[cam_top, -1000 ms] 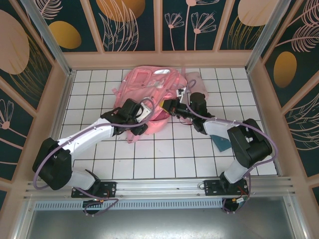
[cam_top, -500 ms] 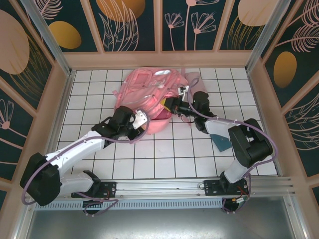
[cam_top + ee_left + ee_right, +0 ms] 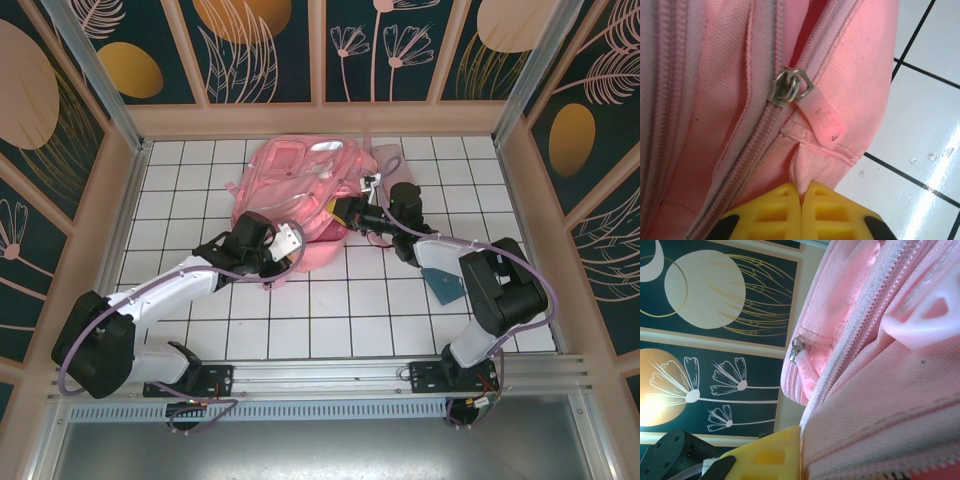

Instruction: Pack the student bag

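Soft, floppy, light bag (image 3: 300, 175): grab thick seam nr zip pull (image 3: 820, 117). L claw (image 3: 801, 200) pressed together; R claw (image 3: 345, 212) prob. nipping bag cloth.

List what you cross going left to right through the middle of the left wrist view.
Closed zip seam on the student bag → metal zipper slider → pink pull tab → white tiled table.
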You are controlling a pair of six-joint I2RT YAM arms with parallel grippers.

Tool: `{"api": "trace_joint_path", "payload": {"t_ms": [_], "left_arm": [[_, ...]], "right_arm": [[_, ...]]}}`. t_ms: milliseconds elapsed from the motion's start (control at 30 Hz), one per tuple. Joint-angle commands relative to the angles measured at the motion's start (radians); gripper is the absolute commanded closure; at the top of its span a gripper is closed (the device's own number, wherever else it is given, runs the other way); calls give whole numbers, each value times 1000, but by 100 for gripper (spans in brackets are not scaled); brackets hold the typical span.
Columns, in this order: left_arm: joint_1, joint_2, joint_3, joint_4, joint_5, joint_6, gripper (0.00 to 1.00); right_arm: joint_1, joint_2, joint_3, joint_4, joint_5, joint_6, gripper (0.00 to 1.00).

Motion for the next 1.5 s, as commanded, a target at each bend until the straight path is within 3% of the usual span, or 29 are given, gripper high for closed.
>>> {"api": "trace_joint_path", "payload": {"t_ms": [0, 133, 233, 367, 467, 667, 700, 767, 800, 833, 1000, 1267, 1467], "left_arm": [[9, 14, 22, 34, 4, 4, 100], [9, 15, 27, 50, -31, -13, 100], [9, 16, 35, 45, -25, -35, 100], [9, 13, 32, 46, -1, -56, 100], [8, 11, 30, 57, 3, -58, 100], [9, 8, 17, 76, -3, -79, 100], [8, 6, 13, 79, -11, -93, 99], [9, -2, 8, 81, -23, -139, 82], [8, -11, 4, 82, -40, -174, 67], [9, -19, 7, 77, -54, -212, 60], [8, -81, 34, 46, -172, -506, 33], [9, -111, 50, -99, -396, -948, 24], [13, -87, 32, -137, -354, -1199, 26]], "right_arm": [[-12, -49, 54, -30, -10, -92, 80], [-13, -121, 77, -414, 156, -250, 45], [-9, -197, 70, -645, 304, -313, 38], [42, -309, 31, -778, 431, -350, 39], [136, -344, 19, -820, 500, -375, 44], [244, -281, 39, -794, 453, -331, 53], [250, -270, 51, -801, 460, -324, 54], [256, -259, 76, -835, 510, -322, 55], [257, -254, 87, -853, 535, -333, 55], [256, -252, 99, -873, 556, -345, 54], [286, -223, 194, -1020, 699, -418, 50], [432, -114, 340, -1173, 874, -426, 48], [478, 10, 433, -1211, 888, -434, 50]]}}
